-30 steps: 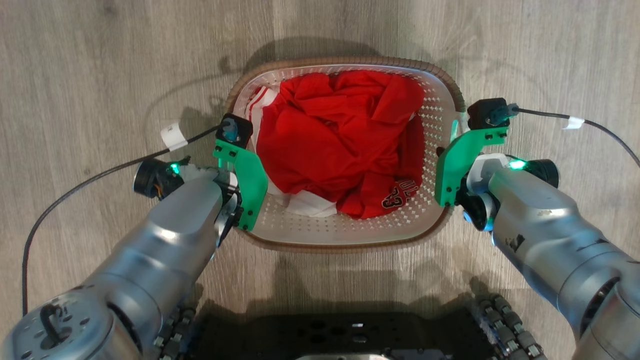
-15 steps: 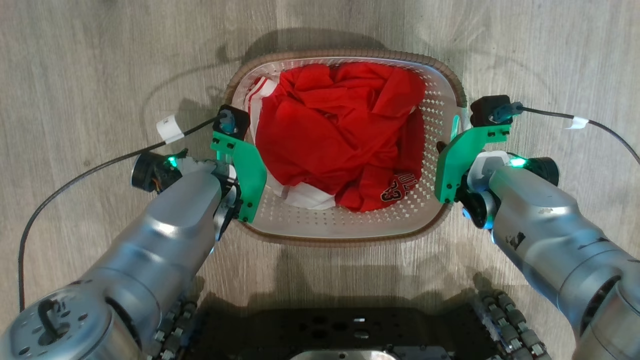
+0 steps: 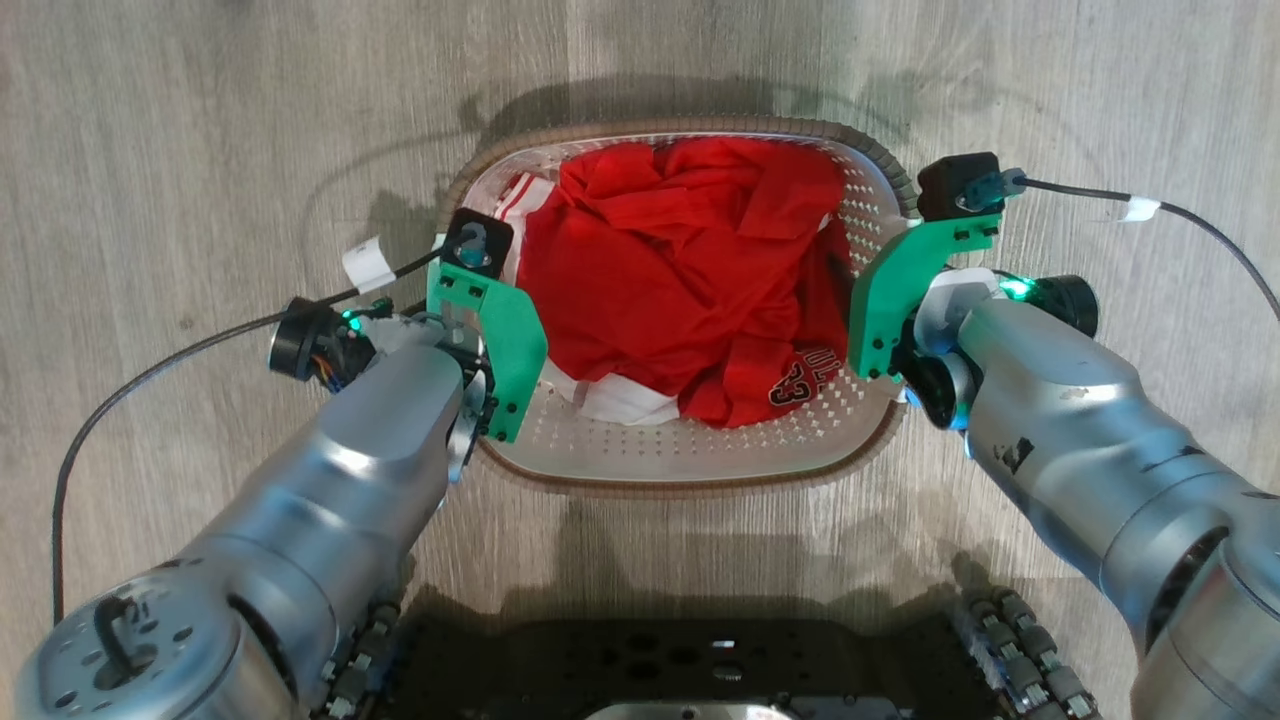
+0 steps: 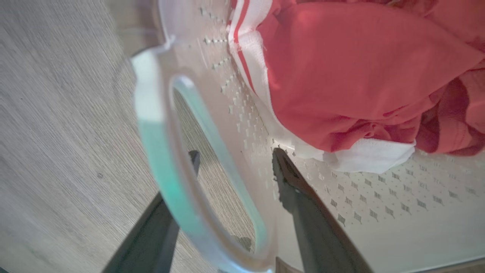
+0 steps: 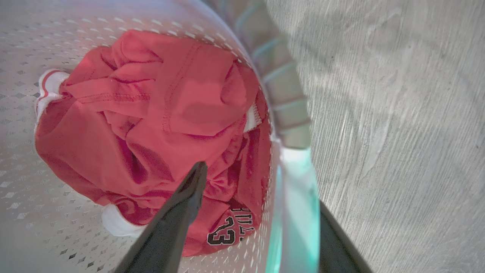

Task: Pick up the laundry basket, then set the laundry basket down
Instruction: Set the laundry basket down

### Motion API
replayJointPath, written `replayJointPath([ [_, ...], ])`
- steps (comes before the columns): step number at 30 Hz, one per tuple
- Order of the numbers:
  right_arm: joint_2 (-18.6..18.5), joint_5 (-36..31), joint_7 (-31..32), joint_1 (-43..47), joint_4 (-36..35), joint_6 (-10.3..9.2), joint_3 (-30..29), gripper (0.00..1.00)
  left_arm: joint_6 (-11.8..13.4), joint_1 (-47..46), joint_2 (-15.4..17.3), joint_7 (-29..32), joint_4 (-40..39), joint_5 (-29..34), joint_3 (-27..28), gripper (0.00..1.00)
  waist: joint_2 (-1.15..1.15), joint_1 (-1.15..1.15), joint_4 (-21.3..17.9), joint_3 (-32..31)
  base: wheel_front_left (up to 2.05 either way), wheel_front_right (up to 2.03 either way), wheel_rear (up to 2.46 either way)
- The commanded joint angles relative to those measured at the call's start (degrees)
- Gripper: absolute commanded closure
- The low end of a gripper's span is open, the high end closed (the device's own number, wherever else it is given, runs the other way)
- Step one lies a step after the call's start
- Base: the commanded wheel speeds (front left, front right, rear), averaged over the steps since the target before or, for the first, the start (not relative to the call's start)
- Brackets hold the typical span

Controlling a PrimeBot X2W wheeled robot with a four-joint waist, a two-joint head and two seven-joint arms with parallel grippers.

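Wood-look floor [image 3: 200,150] bears the laundry basket [image 3: 690,487] at the centre of the head view, its long axis running left to right with one short end toward each arm. Red clothing [image 3: 680,270] lies inside it (a numbered jersey, white-trimmed). At centre left, the left gripper [image 4: 237,155] straddles the left handle [image 4: 159,144], jaws apart, one finger inside the wall and one outside. At centre right, the right gripper [image 5: 261,185] likewise straddles the right handle [image 5: 295,197]. Each handle lies between its own gripper's fingers, so closing would probably seize it.

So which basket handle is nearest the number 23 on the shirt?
The right handle, straddled by the right pincer; the left handle sits by white stripes.
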Motion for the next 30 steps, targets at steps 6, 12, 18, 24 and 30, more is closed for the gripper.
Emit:
replayJointPath([
  [6,0.9,0.5,0.7,4.4,0.4,0.41,0.4,0.0,0.6,0.4,0.7,-0.3,0.1,0.8,0.3,0.0,0.0,0.0,0.1,-1.9,0.0,0.0,0.0],
  [12,1.2,1.2,2.2,6.0,1.4,0.41,0.4,0.0,0.6,1.6,0.7,-0.8,0.1,0.8,0.3,0.0,0.0,0.0,-0.1,-5.9,0.0,0.0,0.0],
  [18,1.8,1.7,4.8,9.9,2.6,0.41,0.6,0.0,-0.4,5.9,0.7,-0.9,1.4,0.8,0.3,0.0,0.0,0.0,-0.7,-15.2,0.0,0.0,0.0],
  [24,1.8,3.3,2.1,14.1,0.3,0.41,-0.4,0.0,-1.3,10.4,0.7,-5.3,2.2,-1.4,0.9,0.0,0.0,0.0,-0.8,-26.5,0.0,0.0,0.0],
  [30,0.4,4.6,-6.5,16.1,-3.9,0.41,-2.3,0.0,-2.0,12.9,0.7,-12.2,2.9,-3.9,2.8,0.0,0.0,0.0,-0.9,-35.8,0.0,0.0,0.0],
])
